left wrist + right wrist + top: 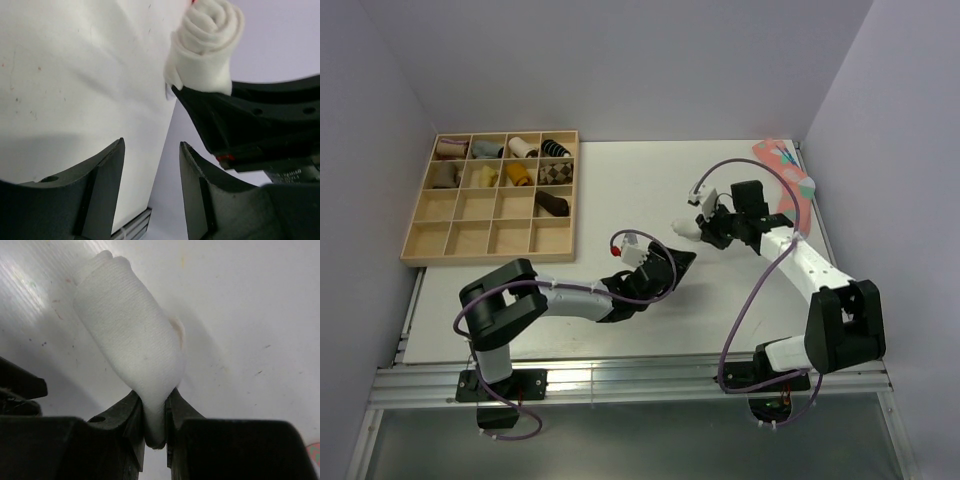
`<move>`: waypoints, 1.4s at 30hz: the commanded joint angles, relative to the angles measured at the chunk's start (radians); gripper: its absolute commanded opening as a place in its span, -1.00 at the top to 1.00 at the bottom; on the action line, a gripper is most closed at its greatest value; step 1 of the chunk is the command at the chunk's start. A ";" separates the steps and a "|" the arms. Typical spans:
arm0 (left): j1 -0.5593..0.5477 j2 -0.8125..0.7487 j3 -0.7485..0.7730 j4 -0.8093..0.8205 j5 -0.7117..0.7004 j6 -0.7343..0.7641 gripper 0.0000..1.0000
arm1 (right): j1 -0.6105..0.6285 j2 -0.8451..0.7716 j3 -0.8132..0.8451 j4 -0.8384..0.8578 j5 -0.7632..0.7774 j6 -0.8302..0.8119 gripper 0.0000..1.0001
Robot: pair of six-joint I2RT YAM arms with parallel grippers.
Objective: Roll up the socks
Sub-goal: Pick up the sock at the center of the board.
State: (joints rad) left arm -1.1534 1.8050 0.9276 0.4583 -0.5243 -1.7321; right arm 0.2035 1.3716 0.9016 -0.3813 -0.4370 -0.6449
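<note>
Just beside socks (686,229), left claw (682,259); tray (485,258) distant

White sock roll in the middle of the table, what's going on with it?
The right hand is clamped on one end of the white sock roll, holding it over the table. The left hand sits close beside it, jaws apart and empty. Other sock rolls sit in the wooden tray at far left.
</note>
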 commanded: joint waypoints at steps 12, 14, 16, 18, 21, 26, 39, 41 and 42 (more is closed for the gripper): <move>0.052 0.036 0.096 0.201 -0.151 -0.001 -0.09 | 0.040 -0.124 0.034 0.067 0.043 0.165 1.00; 0.060 0.043 0.111 0.204 -0.154 0.009 -0.09 | 0.043 -0.134 0.042 0.059 0.047 0.172 1.00; 0.070 0.053 0.128 0.210 -0.125 0.011 -0.09 | 0.048 -0.141 0.045 0.050 0.055 0.179 1.00; 0.075 0.063 0.145 0.204 -0.120 0.009 -0.09 | 0.053 -0.146 0.051 0.039 0.055 0.180 1.00; 0.077 0.067 0.134 0.221 -0.128 0.008 -0.09 | 0.062 -0.154 0.049 0.033 0.060 0.180 1.00; 0.090 0.062 0.146 0.206 -0.109 0.014 -0.08 | 0.079 -0.175 0.039 0.032 0.064 0.175 1.00; 0.104 0.076 0.152 0.223 -0.089 0.046 -0.07 | 0.111 -0.187 0.043 -0.071 0.003 0.117 1.00; 0.107 0.079 0.154 0.229 -0.083 0.051 -0.08 | 0.111 -0.195 0.040 -0.077 0.001 0.116 1.00; 0.107 0.077 0.154 0.232 -0.083 0.054 -0.07 | 0.109 -0.197 0.040 -0.082 0.003 0.111 1.00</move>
State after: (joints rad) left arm -1.0569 1.8771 1.0439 0.6415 -0.6060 -1.7023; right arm 0.2962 1.2179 0.9108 -0.4126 -0.3752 -0.5152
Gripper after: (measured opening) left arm 0.537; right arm 0.211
